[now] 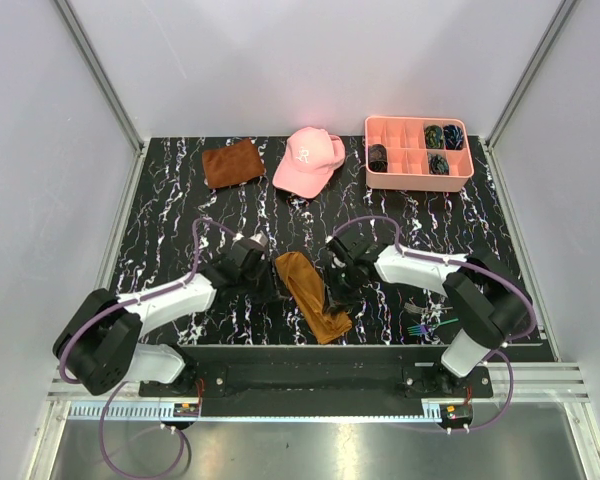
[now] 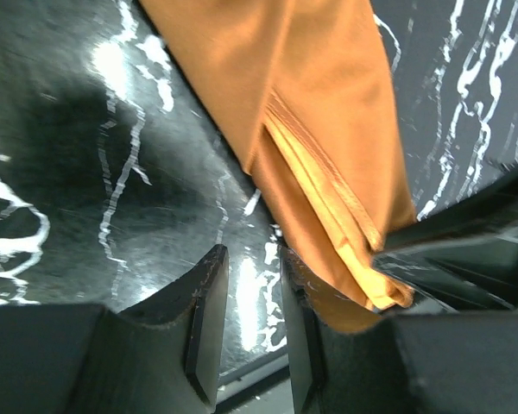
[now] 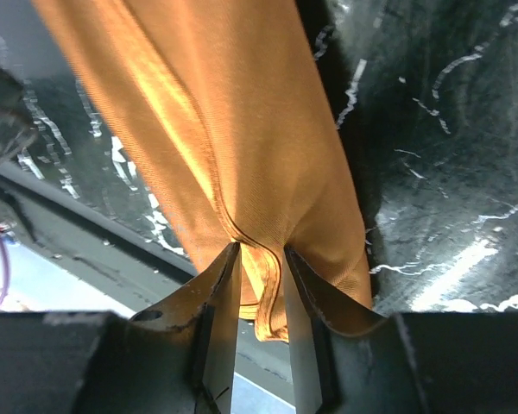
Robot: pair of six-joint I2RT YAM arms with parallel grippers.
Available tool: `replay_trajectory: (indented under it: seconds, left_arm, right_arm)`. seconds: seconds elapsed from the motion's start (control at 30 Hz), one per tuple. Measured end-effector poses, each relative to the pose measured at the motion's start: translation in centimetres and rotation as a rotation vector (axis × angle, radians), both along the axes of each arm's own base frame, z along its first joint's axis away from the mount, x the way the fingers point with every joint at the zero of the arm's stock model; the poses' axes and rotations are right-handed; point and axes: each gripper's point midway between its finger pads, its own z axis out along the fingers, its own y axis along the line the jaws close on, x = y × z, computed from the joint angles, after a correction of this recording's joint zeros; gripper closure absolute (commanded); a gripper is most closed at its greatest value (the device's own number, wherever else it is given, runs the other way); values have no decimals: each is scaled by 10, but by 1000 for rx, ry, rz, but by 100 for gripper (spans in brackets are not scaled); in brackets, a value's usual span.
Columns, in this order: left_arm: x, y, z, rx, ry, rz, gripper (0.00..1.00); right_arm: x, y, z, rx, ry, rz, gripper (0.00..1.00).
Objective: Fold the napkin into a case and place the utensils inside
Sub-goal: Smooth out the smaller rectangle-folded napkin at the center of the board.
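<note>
The right jaws, part open, stand over a fold of the napkin [image 3: 242, 129]. The left jaws stand slightly apart, empty, just beside it. It lies long and narrow on the table [image 1: 180, 200]. If the pinch slips, the folds may open.

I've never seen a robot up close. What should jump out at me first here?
The long folded orange-brown napkin lies in the middle of the black marbled table. The right gripper stands part open over it, while the left gripper stands open beside it. A pink cap and a pink tray sit along the far edge.
</note>
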Motion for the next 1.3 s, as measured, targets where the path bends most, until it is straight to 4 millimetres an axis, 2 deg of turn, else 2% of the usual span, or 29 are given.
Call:
replay_trajectory:
  seconds: [0.17,0.33,0.43,0.53,0.77,0.93,1.1,1.3]
  left_arm:
    - [-9,-13,4,-34,10,-32,68]
    - [-17,-27,9,-72,10,-54,71]
    - [-16,-31,11,-90,8,-47,75]
    - [-17,-31,9,-99,20,-29,76]
    - [-26,-25,-4,-102,63,10,75]
    - [-27,-24,-6,-109,75,27,75]
    - [-24,-27,-6,-129,74,41,76]
    - [-25,-27,-16,-118,99,55,80]
  right_arm:
    - [2,-11,0,-84,-16,-5,61]
    - [17,-11,24,-168,-108,31,44]
    - [17,-4,36,-182,-154,77,44]
    - [9,-1,38,-197,-167,125,44]
    - [2,-3,19,-258,-155,185,44]
    - [-3,1,5,-297,-146,227,44]
    - [-8,5,-2,-318,-149,256,44]
    - [-9,5,-12,-377,-175,278,47]
